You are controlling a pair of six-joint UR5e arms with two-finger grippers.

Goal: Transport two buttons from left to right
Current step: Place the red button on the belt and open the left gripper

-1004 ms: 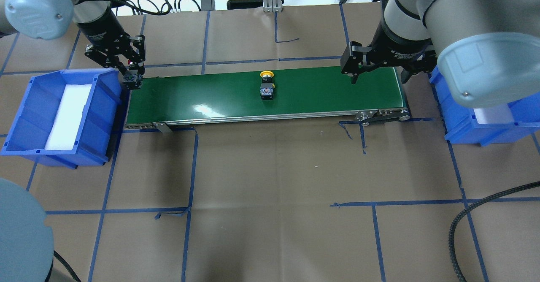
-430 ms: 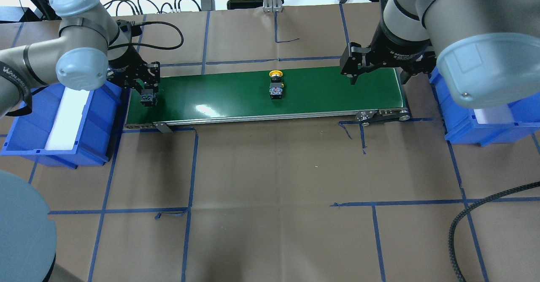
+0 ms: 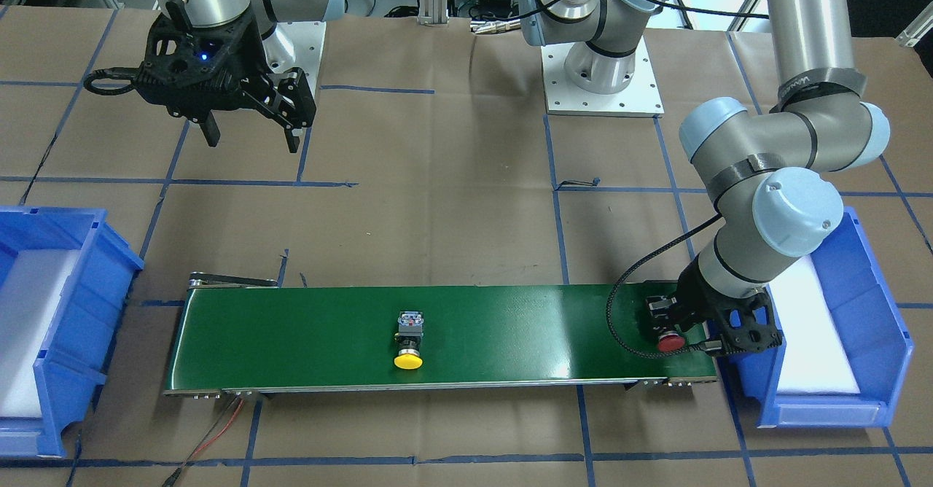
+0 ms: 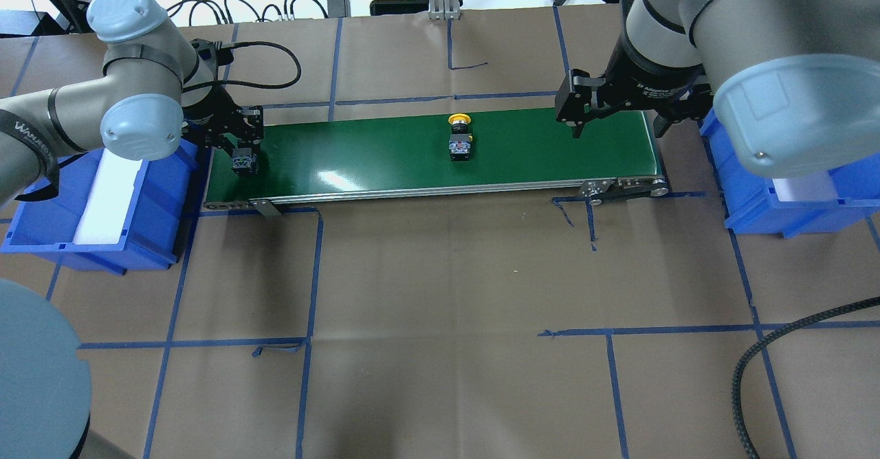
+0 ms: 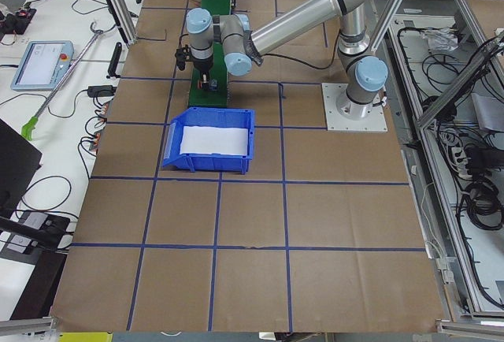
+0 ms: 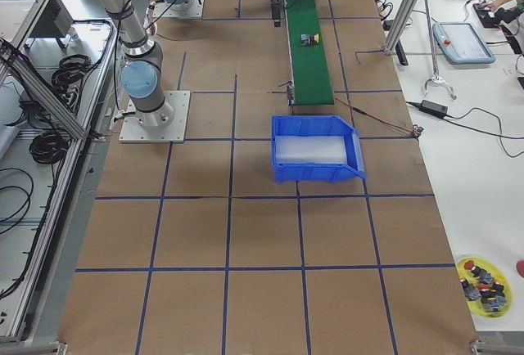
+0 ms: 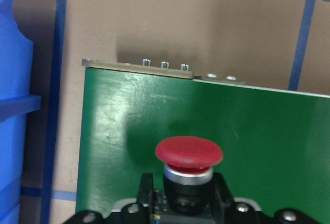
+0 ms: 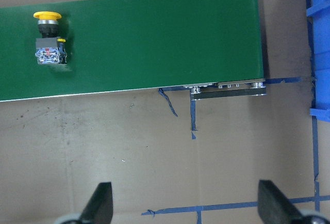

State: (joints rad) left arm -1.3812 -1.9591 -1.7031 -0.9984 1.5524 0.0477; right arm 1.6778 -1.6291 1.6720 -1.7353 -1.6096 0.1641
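**Two robot arms at a green conveyor belt, one holding a red push-button**

A table (image 4: 440, 294) covered in brown paper, marked into squares with blue tape (image 4: 309, 273), fills the scene. Loose black cables (image 4: 275, 5) lie along its far edge. A long green conveyor belt (image 4: 357, 150) runs across it from left to right.

At far left sits a blue bin (image 4: 89, 256) with a white foam liner (image 4: 113, 191). Just beside it, low over the belt's left end, the left gripper (image 4: 240, 151) has its fingers closed around the black body of the red button (image 7: 189, 153). The red cap sticks out ahead of the fingers. Whether the button touches the belt cannot be told.

Near the belt's middle the yellow button (image 4: 459, 137) lies on its side, cap toward the far edge. It is well apart from both grippers and nearer the right one.

Above the bare table on the near side of the belt's right end hangs the right gripper (image 4: 619, 128), fingers spread wide and holding nothing. A second blue bin (image 4: 749, 218) stands at far right.
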